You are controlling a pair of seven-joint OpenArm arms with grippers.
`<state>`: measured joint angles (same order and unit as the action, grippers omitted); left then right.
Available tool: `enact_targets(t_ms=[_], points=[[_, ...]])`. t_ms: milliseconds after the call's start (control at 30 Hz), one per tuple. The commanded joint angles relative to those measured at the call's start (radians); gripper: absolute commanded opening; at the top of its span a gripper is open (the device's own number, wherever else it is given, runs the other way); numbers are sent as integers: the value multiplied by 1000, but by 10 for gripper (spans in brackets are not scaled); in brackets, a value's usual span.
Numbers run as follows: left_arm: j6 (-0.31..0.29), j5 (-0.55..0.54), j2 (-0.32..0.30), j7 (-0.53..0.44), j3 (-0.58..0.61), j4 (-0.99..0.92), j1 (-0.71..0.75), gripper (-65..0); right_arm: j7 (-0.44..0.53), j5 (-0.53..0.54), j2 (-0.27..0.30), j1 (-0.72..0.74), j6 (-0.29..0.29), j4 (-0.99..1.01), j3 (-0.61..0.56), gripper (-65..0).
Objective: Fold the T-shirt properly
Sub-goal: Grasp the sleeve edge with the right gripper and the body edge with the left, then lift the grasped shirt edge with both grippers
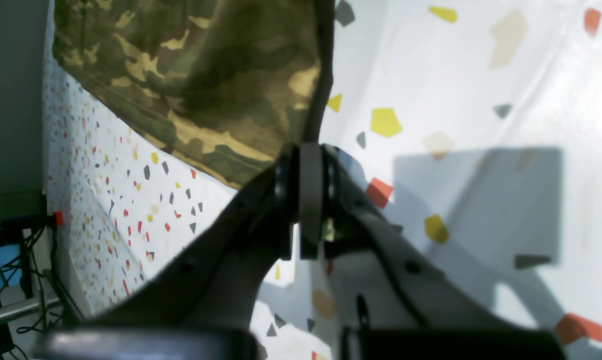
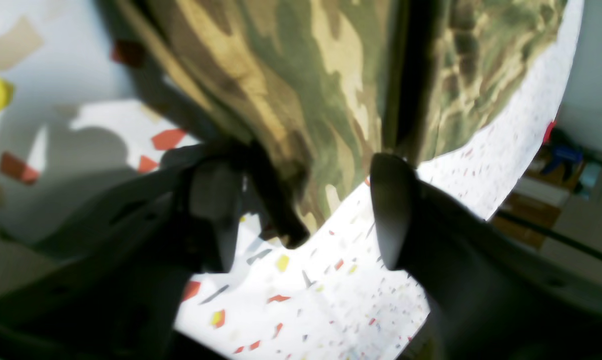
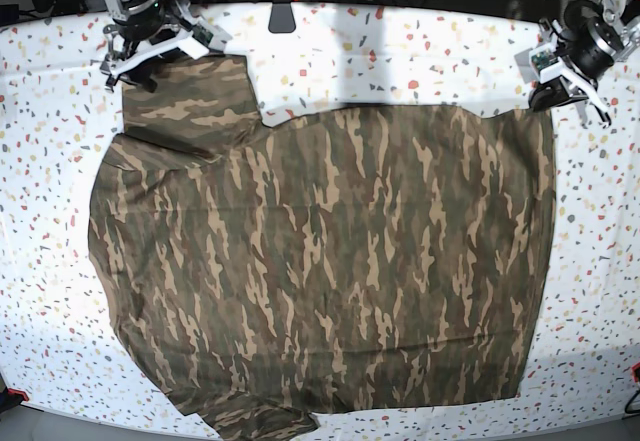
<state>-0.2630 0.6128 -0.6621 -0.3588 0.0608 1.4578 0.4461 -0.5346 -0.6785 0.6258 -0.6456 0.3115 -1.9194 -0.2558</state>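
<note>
surface: speckled white table (image 3: pixel 400 51) — on it: camouflage T-shirt (image 3: pixel 330 271) | spread flat

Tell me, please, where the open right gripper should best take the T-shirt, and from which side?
Probably the sleeve hem on the T-shirt, which lies flat. The right gripper hangs open with the edge already between its fingers, so stay on the outside and close on the edge.

White speckled tabletop (image 3: pixel 420 51) — red, yellow, grey flecks — brightly lit; dark cables (image 1: pixel 36 280) past its edge.

The camouflage T-shirt (image 3: pixel 330 261) lies spread flat across the speckled table, one sleeve top left.
</note>
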Motion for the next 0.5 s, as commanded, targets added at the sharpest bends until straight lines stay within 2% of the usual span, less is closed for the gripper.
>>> enact_targets(t_ms=[0,100,200,233,467], points=[[8,-4,-17,-10,-6,11,0,-650,8,6,9,-2,6,-13,0,-347],[8,-4,-17,-10,-6,11,0,-650,7,5,9,3,2,-13,0,-508],[8,-4,-17,-10,-6,11,0,-650,6,5,9,2,2,-13,0,-631],[8,-4,-17,-10,-6,11,0,-650,0,5,9,2,2,-13,0,-650],[8,-4,-17,-10,-6,11,0,-650,-6,5,9,2,2,-13,0,-650]])
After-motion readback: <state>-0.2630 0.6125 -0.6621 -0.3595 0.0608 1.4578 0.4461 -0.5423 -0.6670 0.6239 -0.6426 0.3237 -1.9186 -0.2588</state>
